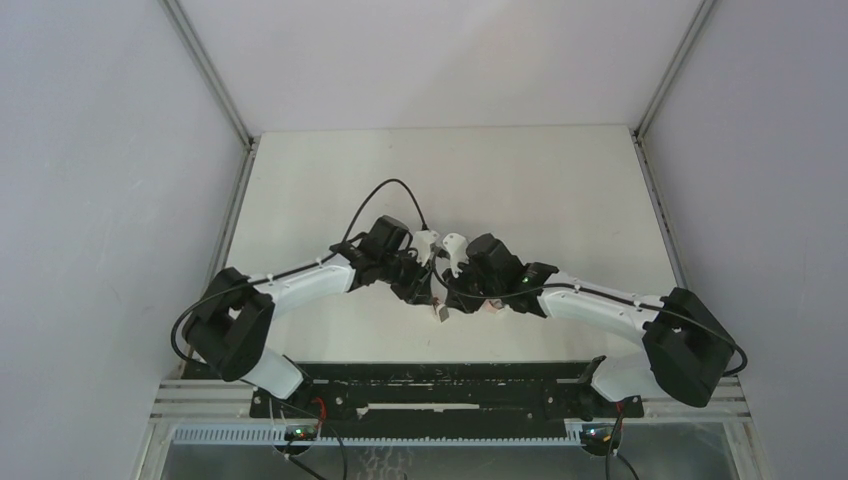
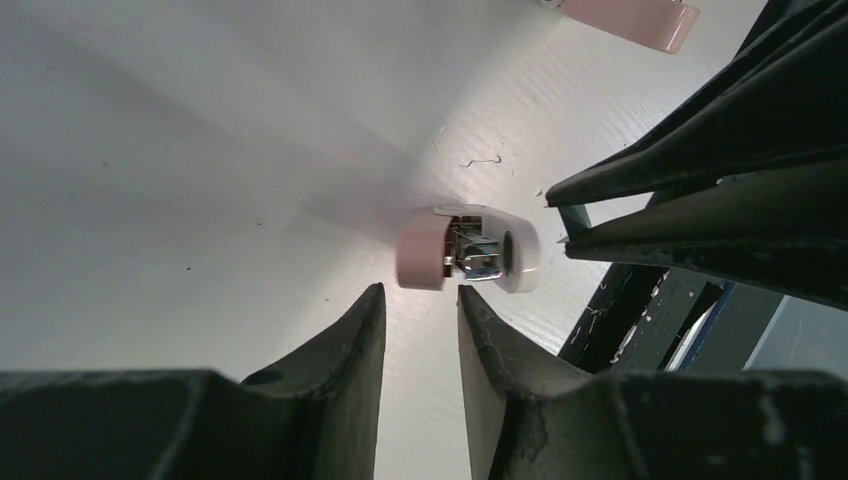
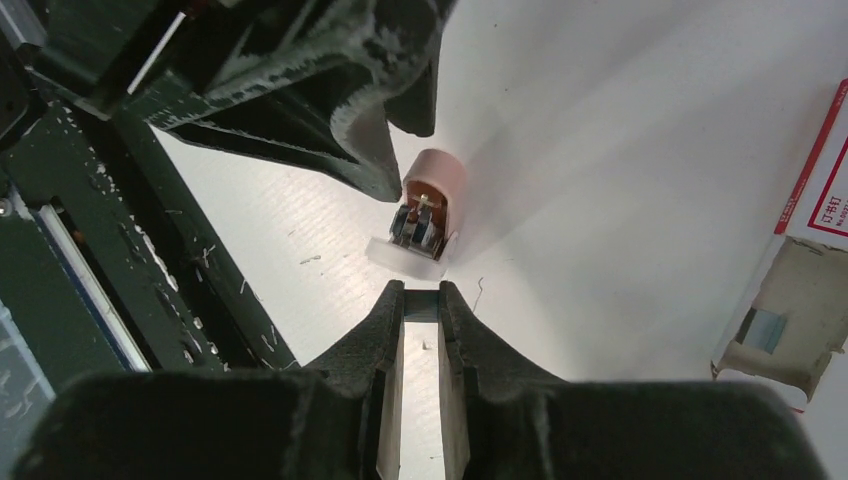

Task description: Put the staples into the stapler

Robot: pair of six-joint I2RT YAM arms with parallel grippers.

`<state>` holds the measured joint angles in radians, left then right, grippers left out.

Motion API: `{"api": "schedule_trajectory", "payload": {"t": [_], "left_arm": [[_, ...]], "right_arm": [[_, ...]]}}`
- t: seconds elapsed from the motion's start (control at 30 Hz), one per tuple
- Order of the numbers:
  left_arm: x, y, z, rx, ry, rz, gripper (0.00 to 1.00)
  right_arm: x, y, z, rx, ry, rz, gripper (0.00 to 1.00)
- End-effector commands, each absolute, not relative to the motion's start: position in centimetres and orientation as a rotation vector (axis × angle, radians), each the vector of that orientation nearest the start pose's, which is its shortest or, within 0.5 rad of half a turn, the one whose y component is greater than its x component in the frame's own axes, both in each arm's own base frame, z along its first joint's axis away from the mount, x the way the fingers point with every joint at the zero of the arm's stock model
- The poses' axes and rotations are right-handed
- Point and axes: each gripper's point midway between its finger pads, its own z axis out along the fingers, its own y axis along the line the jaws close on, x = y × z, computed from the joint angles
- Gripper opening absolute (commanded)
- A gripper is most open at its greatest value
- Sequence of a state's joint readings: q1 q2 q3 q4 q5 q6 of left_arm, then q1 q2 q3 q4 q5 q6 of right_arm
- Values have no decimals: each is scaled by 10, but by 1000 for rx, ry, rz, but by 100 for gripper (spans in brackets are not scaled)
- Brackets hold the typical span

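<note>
Both arms meet over the middle of the white table, wrists turned in toward each other. The stapler lies on the table between the two pincers, with bright metal showing between its pink cover and its white base. In the right wrist view it sits at 12 o'clock from the right gripper, just beyond the tips and not touching them. The right gripper's jaws stand close together, clamped on a short grey piece seen end-on, which is taken to be the staples; the piece is held just clear of the stapler's white base. The left gripper has its jaws apart, with bare table showing through the gap and nothing held. From the left wrist, the stapler lies at about 1 o'clock from those tips, near but apart. Seen from the right wrist, the left gripper's fingers come down from 11 o'clock, and one tip ends just beside the pink cover; contact cannot be confirmed. A flat staple box with a red-marked label lies at 3 o'clock in the right wrist view, well apart from the stapler, with an open end flap and something grey inside. A second pink stapler lies at 1 o'clock at the top edge of the left wrist view. Loose bent staples are scattered on the table near the stapler.
</note>
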<state>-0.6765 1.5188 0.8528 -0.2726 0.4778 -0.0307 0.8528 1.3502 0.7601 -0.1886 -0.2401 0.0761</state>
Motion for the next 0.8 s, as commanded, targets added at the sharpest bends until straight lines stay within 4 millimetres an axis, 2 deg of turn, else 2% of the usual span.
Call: {"api": "schedule_trajectory", "payload": {"t": [0.0, 0.13, 0.3, 0.4, 0.57, 0.77], "left_arm": [[222, -284, 92, 1024, 2238, -899, 33], [224, -283, 98, 1014, 2219, -888, 19], [225, -280, 99, 987, 2219, -868, 21], [235, -277, 103, 894, 2202, -823, 26], [254, -267, 118, 612, 2162, -765, 42], [270, -236, 133, 230, 2086, -774, 55]], "right_arm": [[199, 296, 89, -1036, 2160, 703, 13], [199, 295, 93, -1018, 2158, 702, 13], [203, 291, 104, -925, 2169, 699, 13], [207, 283, 102, -867, 2201, 675, 13], [217, 267, 88, -756, 2291, 621, 13], [240, 248, 60, -657, 2405, 506, 13]]}}
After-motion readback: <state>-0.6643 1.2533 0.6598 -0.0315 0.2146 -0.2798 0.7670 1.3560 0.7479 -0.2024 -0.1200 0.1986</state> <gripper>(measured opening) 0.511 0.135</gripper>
